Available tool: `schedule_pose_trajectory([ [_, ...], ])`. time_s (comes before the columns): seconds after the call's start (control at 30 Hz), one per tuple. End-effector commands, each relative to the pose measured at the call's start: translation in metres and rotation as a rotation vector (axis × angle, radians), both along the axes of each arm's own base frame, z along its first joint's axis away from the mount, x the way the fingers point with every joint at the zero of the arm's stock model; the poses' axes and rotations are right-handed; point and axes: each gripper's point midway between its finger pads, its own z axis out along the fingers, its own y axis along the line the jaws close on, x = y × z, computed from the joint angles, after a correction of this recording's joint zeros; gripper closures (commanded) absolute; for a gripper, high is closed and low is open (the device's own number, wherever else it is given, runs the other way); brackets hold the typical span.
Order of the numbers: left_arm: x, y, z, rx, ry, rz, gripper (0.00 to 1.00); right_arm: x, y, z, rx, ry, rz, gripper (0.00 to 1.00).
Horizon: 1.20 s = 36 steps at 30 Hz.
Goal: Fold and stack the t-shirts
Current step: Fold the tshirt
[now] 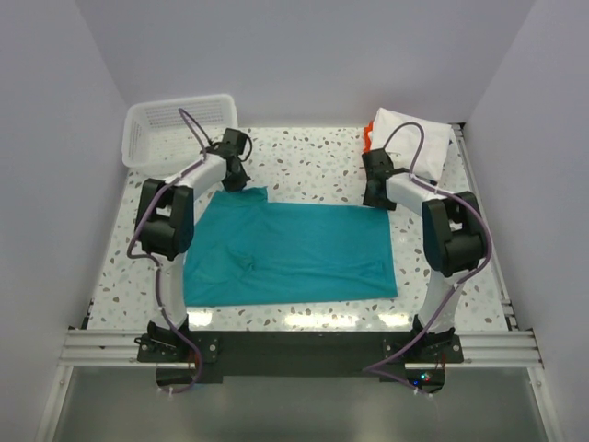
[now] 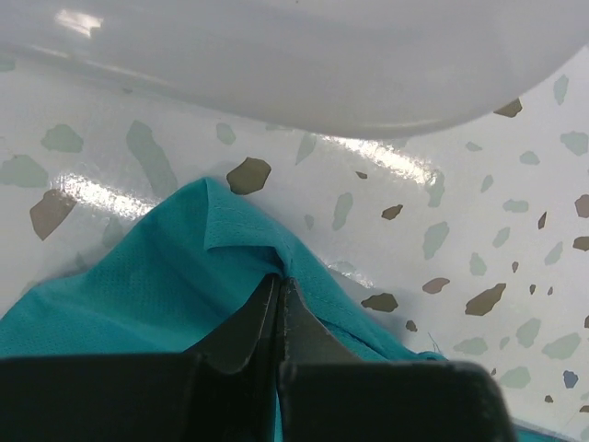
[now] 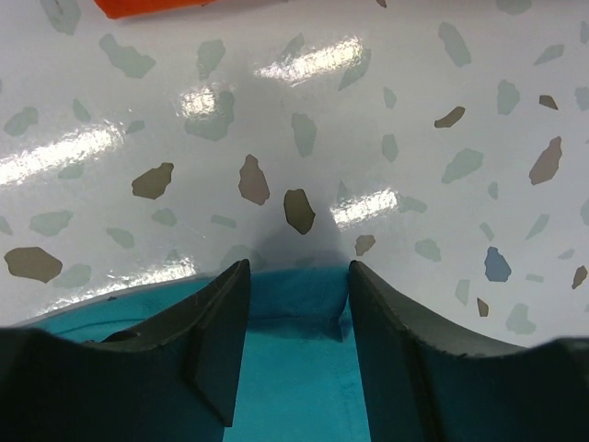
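The teal t-shirt [image 1: 290, 253] lies spread in the middle of the table. My left gripper [image 1: 241, 180] is at its far left corner, shut on a pinched fold of the teal cloth [image 2: 138, 285]. My right gripper [image 1: 378, 199] is at the far right corner, open, its fingers [image 3: 221, 322] straddling the teal edge [image 3: 299, 299]. A white t-shirt [image 1: 414, 138] lies folded at the back right on an orange one [image 1: 367, 138], whose edge shows in the right wrist view [image 3: 147, 7].
A white slatted basket [image 1: 175, 129] stands at the back left corner; its rim [image 2: 322, 64] fills the top of the left wrist view. White walls close in both sides. The speckled tabletop [image 1: 313, 152] runs between basket and stack.
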Motion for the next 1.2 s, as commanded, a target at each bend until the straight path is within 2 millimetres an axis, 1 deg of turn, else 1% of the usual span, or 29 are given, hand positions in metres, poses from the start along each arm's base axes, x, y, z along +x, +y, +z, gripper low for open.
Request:
schedule_pose_trajectory([
  [0.0, 0.004, 0.000, 0.028, -0.009, -0.076, -0.021, 1.00, 0.014, 0.003, 0.009, 0.021, -0.041, 0.004, 0.50],
  [0.03, 0.003, 0.001, 0.028, -0.009, -0.074, -0.021, 1.00, 0.014, 0.004, 0.009, 0.027, -0.041, 0.004, 0.55],
  [0.13, -0.001, 0.002, 0.031, -0.006, -0.078, -0.020, 1.00, 0.010, 0.002, 0.010, 0.023, -0.038, -0.007, 0.58],
  [0.27, -0.009, 0.002, 0.031, -0.004, -0.071, -0.023, 1.00, 0.003, -0.004, 0.010, 0.004, -0.038, -0.024, 0.59],
  [0.3, -0.010, 0.003, 0.031, -0.003, -0.070, -0.021, 1.00, 0.004, -0.004, 0.011, 0.000, -0.043, -0.025, 0.60],
  [0.33, -0.011, 0.003, 0.034, -0.005, -0.076, -0.018, 1.00, 0.003, -0.005, 0.010, -0.003, -0.043, -0.025, 0.67],
  [0.4, -0.016, 0.004, 0.033, -0.005, -0.071, -0.017, 1.00, 0.004, -0.006, 0.011, -0.009, -0.050, -0.028, 0.78],
  [0.43, -0.017, 0.004, 0.038, -0.008, -0.082, -0.013, 1.00, 0.005, -0.007, 0.012, -0.007, -0.054, -0.027, 0.84],
  [0.5, -0.023, 0.006, 0.038, -0.002, -0.076, -0.007, 1.00, 0.007, -0.004, 0.016, 0.002, -0.065, -0.019, 0.90],
  [0.53, -0.025, 0.007, 0.043, -0.006, -0.085, -0.001, 1.00, 0.008, -0.003, 0.017, 0.005, -0.067, -0.009, 0.95],
  [0.6, -0.033, 0.010, 0.043, -0.002, -0.079, 0.011, 1.00, 0.009, 0.000, 0.022, 0.021, -0.081, 0.005, 1.00],
  [0.63, -0.036, 0.011, 0.050, -0.007, -0.090, 0.014, 1.00, 0.009, 0.001, 0.023, 0.027, -0.084, 0.011, 1.00],
  [0.67, -0.043, 0.013, 0.048, 0.001, -0.080, 0.025, 1.00, 0.007, 0.002, 0.025, 0.033, -0.090, 0.018, 1.00],
  [0.7, -0.046, 0.015, 0.050, 0.002, -0.084, 0.033, 1.00, 0.008, 0.002, 0.027, 0.037, -0.097, 0.022, 1.00],
  [0.73, -0.049, 0.016, 0.060, -0.004, -0.102, 0.042, 1.00, 0.006, 0.005, 0.027, 0.046, -0.094, 0.031, 1.00],
  [0.77, -0.056, 0.019, 0.058, 0.003, -0.097, 0.052, 1.00, 0.004, 0.005, 0.028, 0.048, -0.093, 0.035, 1.00],
  [0.8, -0.059, 0.020, 0.062, 0.003, -0.104, 0.056, 1.00, 0.004, 0.006, 0.033, 0.056, -0.104, 0.040, 1.00],
  [0.83, -0.065, 0.022, 0.071, 0.000, -0.121, 0.067, 1.00, 0.003, 0.009, 0.035, 0.071, -0.106, 0.051, 1.00],
  [0.87, -0.073, 0.025, 0.069, 0.005, -0.111, 0.077, 1.00, 0.000, 0.010, 0.037, 0.078, -0.107, 0.056, 1.00],
  [0.9, -0.078, 0.027, 0.070, 0.004, -0.111, 0.093, 1.00, -0.001, 0.010, 0.042, 0.084, -0.118, 0.062, 1.00],
  [0.93, -0.085, 0.029, 0.078, 0.005, -0.121, 0.103, 1.00, -0.002, 0.011, 0.046, 0.090, -0.125, 0.068, 1.00],
  [0.97, -0.106, 0.035, 0.073, 0.014, -0.096, 0.128, 1.00, -0.008, 0.013, 0.048, 0.105, -0.122, 0.092, 1.00],
  [1.0, -0.108, 0.035, 0.081, 0.008, -0.115, 0.125, 1.00, -0.008, 0.014, 0.051, 0.106, -0.129, 0.092, 1.00],
  [1.03, -0.119, 0.037, 0.073, 0.014, -0.093, 0.128, 1.00, -0.012, 0.014, 0.050, 0.110, -0.123, 0.097, 1.00],
  [1.07, -0.125, 0.036, 0.073, 0.011, -0.093, 0.127, 1.00, -0.014, 0.014, 0.051, 0.116, -0.123, 0.101, 1.00],
  [1.1, -0.133, 0.034, 0.079, -0.007, -0.108, 0.130, 1.00, -0.016, 0.015, 0.052, 0.119, -0.124, 0.105, 1.00],
  [1.13, -0.144, 0.036, 0.071, -0.002, -0.088, 0.132, 1.00, -0.019, 0.015, 0.053, 0.125, -0.128, 0.109, 1.00],
  [1.17, -0.151, 0.036, 0.070, 0.000, -0.083, 0.137, 1.00, -0.021, 0.015, 0.053, 0.127, -0.127, 0.113, 1.00],
])
